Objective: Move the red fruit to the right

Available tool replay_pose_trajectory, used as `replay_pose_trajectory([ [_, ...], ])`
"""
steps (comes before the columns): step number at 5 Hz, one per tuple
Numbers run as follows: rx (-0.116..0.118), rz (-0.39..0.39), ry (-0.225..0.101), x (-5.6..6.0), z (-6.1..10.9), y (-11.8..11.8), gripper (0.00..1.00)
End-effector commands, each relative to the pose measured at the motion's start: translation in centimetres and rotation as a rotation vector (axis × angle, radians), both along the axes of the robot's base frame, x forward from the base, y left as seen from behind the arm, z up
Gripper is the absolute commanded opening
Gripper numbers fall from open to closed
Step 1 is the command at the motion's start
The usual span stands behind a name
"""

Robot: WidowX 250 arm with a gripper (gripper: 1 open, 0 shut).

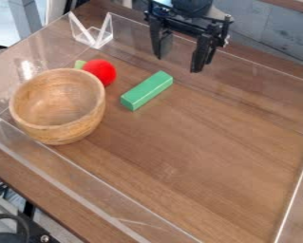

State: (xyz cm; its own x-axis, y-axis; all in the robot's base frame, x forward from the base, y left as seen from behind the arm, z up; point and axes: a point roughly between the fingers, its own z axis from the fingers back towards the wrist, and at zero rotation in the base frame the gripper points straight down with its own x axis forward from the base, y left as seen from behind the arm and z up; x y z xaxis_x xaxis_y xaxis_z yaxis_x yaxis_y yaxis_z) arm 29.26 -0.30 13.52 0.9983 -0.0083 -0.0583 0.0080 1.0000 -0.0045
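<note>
The red fruit (102, 71) sits on the worktop (204, 119), just beyond the bowl (57, 102), close to its rim. It is probably a light toy with a smooth skin, so it may roll or slip; I would take it around its middle, with the green top left free. The green block (147, 90) lies to the right of the bowl and could be bumped on the way right. The claw (183, 64) is wide open above the worktop, beyond the bowl and to its right, and holds nothing.
</note>
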Motion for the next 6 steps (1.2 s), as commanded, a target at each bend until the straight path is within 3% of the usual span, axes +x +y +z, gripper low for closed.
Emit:
replay_pose_trajectory([
  [1, -0.001, 0.062, 0.026, -0.1, -1.1, 1.0, 1.0],
  [2, -0.003, 0.118, 0.05, -0.3, -1.8, 2.7, 1.0],
  [3, -0.019, 0.293, 0.025, -0.6, -1.6, 6.6, 1.0],
  [5, -0.074, 0.715, -0.014, -0.9, -3.3, 13.2, 1.0],
  [6, -0.103, 0.841, -0.028, 0.5, -3.4, 14.3, 1.0],
])
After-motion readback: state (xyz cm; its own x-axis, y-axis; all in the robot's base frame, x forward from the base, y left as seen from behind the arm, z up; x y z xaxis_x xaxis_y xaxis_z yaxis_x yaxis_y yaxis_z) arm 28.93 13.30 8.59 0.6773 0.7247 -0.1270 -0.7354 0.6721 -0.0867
